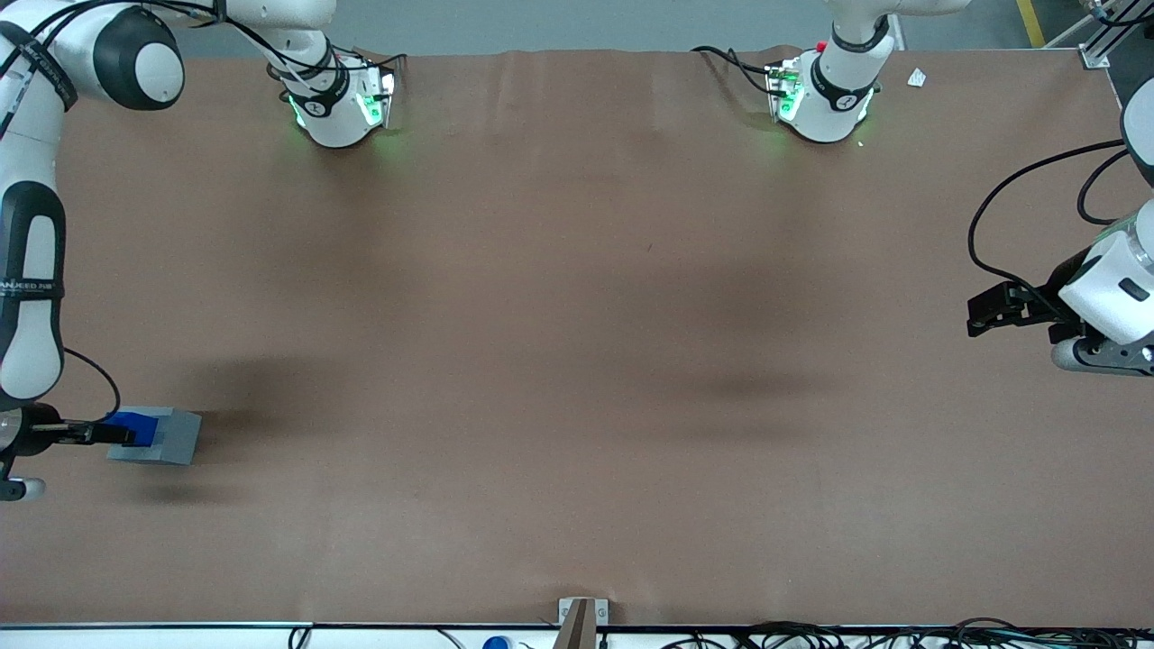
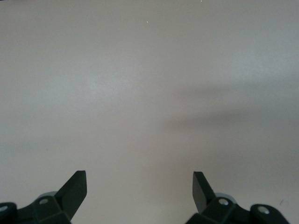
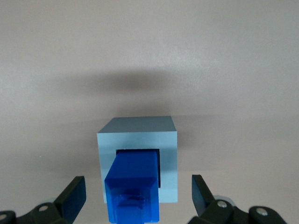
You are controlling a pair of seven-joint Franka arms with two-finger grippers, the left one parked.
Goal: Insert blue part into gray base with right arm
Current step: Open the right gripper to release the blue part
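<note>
We find the blue part (image 3: 133,186) seated in the base (image 3: 138,140) recess, at the working arm's end of the table (image 1: 577,361). The gripper (image 3: 135,198) hangs over it, fingers spread wide, gripping nothing. Insertion looks done; only retreat remains.

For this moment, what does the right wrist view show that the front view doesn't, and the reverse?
Only the right wrist view shows the square recess in the gray base, with the blue part entering it, and the gripper with jaws open, clear of the part on both sides. Only the front view shows the right arm and the wide brown table, with the base toward the working arm's end. Both show the blue part sitting in the gray base.
</note>
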